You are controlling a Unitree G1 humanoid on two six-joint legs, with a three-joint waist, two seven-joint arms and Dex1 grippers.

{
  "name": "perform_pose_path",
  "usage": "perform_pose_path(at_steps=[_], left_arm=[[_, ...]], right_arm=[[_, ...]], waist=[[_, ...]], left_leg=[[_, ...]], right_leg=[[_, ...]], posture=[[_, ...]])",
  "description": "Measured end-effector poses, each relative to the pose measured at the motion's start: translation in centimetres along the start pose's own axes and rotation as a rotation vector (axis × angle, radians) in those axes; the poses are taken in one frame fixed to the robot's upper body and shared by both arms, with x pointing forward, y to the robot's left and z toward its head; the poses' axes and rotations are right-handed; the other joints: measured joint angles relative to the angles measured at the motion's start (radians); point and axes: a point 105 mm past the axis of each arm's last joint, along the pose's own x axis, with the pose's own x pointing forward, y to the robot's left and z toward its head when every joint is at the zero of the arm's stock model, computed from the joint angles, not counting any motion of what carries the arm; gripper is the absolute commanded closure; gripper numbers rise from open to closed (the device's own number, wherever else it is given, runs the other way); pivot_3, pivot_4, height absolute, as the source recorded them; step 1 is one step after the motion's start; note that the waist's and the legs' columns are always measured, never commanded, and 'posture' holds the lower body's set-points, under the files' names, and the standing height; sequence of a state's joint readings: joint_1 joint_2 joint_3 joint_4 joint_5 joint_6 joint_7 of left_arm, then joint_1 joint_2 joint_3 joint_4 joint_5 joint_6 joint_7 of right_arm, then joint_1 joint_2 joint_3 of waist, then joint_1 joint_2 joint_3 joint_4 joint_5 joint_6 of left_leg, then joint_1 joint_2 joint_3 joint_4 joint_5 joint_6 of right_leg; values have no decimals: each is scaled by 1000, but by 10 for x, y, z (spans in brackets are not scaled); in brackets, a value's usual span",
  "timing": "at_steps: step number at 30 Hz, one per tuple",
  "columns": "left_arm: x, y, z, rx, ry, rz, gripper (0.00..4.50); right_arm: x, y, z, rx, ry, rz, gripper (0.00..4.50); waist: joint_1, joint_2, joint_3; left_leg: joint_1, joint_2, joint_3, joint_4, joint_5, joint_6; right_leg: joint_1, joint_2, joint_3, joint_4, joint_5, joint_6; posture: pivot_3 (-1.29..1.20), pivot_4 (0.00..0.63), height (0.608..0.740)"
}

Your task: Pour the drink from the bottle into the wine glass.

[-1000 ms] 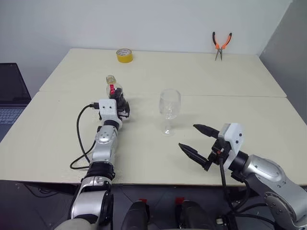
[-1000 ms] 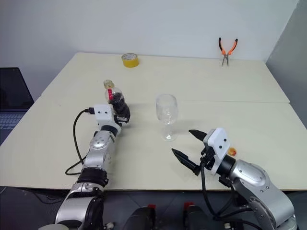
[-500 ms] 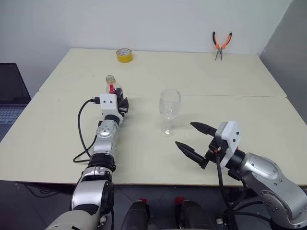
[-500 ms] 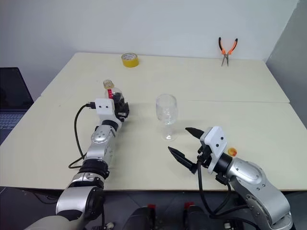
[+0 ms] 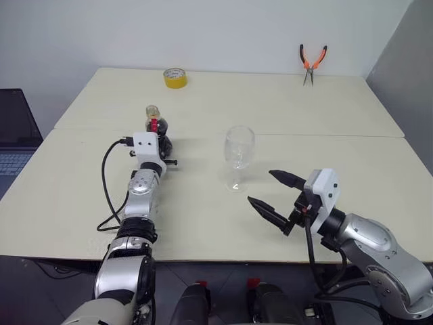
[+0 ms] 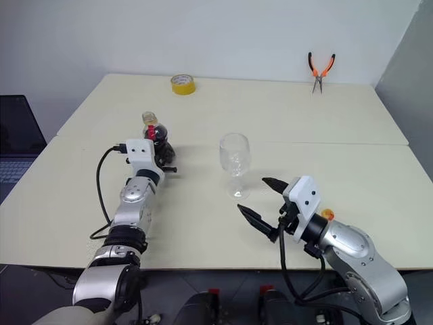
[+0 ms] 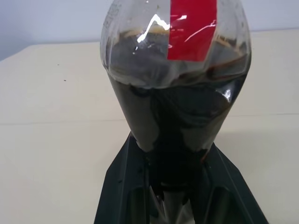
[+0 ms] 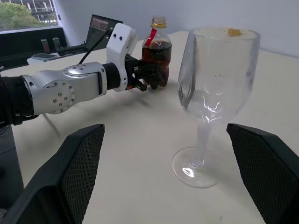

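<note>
Grasping is the step in hand: the left gripper [image 5: 164, 147] clamps the bottle [image 5: 157, 128] low on its body, on the left part of the table. Right gripper [image 5: 274, 193] waits spread wide beside the wine glass [image 5: 239, 157]. Next, lift and tilt over the rim.

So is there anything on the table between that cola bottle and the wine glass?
Nothing visible: bare table lies between the bottle, held in the left gripper, and the wine glass.
</note>
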State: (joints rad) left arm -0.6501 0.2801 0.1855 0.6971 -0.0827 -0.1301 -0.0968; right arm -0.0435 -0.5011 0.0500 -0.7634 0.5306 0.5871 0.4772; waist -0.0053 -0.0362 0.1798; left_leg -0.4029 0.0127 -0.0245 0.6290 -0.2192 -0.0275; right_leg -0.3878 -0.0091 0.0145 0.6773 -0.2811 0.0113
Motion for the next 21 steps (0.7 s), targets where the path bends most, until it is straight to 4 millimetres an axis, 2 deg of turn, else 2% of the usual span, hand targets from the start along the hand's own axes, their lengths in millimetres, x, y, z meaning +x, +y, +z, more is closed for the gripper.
perform_pose_path(at_steps=[12, 21], left_arm=[[-9, -5, 7, 23, -10, -25, 3855], [-12, -36, 38, 169, -115, -220, 3856]], right_arm=[[-8, -1, 13, -25, -20, -33, 0], [-8, 0, 22, -49, -32, -26, 0]], waist=[[0, 0, 0], [0, 0, 0]], left_leg=[[0, 0, 0, 0, 0, 0], [0, 0, 0, 0, 0, 0]], right_leg=[[0, 0, 0, 1, 0, 0], [0, 0, 0, 1, 0, 0]], posture=[[0, 150, 740], [0, 150, 740]])
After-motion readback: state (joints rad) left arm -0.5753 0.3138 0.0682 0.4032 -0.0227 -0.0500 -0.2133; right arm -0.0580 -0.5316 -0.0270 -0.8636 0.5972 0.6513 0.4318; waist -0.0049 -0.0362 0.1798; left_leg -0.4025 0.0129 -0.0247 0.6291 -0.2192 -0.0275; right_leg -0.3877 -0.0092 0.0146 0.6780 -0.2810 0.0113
